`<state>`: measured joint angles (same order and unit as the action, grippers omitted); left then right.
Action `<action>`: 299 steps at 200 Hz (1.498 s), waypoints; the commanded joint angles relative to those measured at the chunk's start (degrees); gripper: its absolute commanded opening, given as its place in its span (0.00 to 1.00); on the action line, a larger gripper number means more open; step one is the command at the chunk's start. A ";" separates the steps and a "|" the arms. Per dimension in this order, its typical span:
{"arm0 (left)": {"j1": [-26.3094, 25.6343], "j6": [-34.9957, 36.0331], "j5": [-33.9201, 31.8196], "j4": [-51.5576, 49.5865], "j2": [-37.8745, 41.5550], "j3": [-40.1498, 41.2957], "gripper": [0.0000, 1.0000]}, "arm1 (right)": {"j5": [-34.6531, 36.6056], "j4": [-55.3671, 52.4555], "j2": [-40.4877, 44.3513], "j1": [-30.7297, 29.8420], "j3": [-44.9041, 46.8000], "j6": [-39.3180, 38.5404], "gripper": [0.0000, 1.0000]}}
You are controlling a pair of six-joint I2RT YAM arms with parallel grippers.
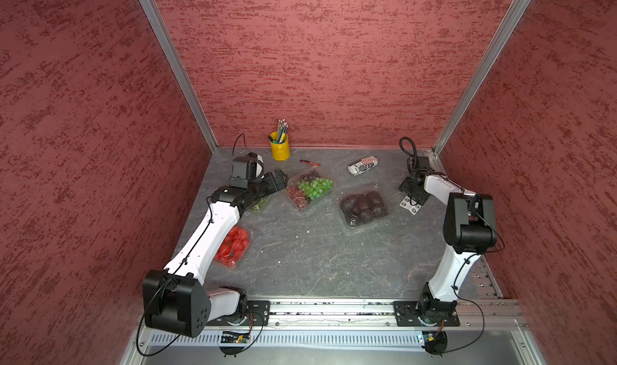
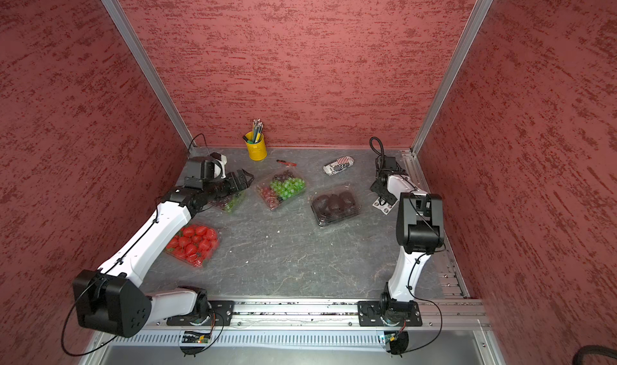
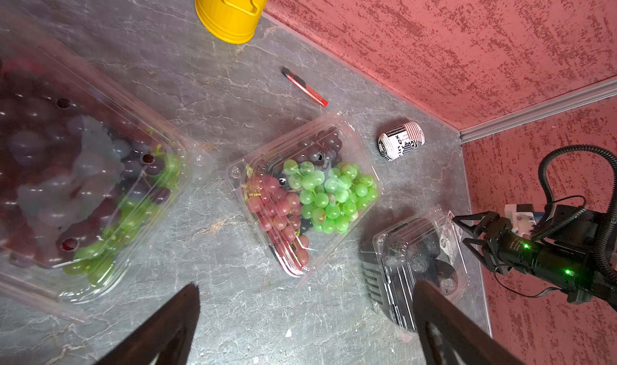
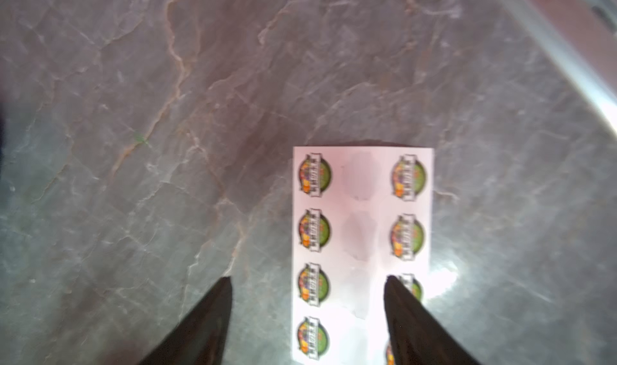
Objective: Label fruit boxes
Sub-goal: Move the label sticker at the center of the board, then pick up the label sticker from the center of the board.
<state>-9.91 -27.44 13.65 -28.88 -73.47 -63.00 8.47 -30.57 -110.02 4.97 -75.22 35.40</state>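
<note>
The fruit boxes are clear punnets on the grey table. Green-and-red grapes (image 1: pixel 309 189) (image 3: pixel 307 196) sit in the middle. Dark fruit in a black tray (image 1: pixel 364 205) (image 3: pixel 420 263) lies to their right. Dark red grapes (image 2: pixel 230 203) (image 3: pixel 83 186) are partly hidden under my left arm, and strawberries (image 2: pixel 193 243) lie at the near left. My left gripper (image 1: pixel 283 178) (image 3: pixel 305 293) hovers open and empty just left of the mixed grapes. My right gripper (image 1: pixel 413 198) (image 4: pixel 307 277) stands open right above the white sticker sheet (image 1: pixel 410 207) (image 4: pixel 360 246), with nothing held.
A yellow pencil cup (image 1: pixel 279 146) stands at the back wall. A red utility knife (image 1: pixel 310 162) and a printed white roll (image 1: pixel 363 165) lie behind the punnets. Red walls close in the left, back and right sides.
</note>
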 commanded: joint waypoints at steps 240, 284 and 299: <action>0.60 -0.38 1.03 2.43 1.65 2.61 1.00 | 1.33 -3.88 -7.11 -0.73 3.79 3.65 0.82; 0.60 -0.68 1.19 2.03 2.49 2.96 1.00 | 0.91 -3.53 -7.78 -0.74 4.84 2.06 0.69; 0.60 -0.67 1.12 1.82 2.85 3.10 1.00 | 0.49 -3.29 -7.73 -0.70 4.98 1.78 0.57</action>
<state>-9.58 -27.81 14.55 -27.09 -72.40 -60.73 12.32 -31.42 -113.21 4.34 -73.43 37.54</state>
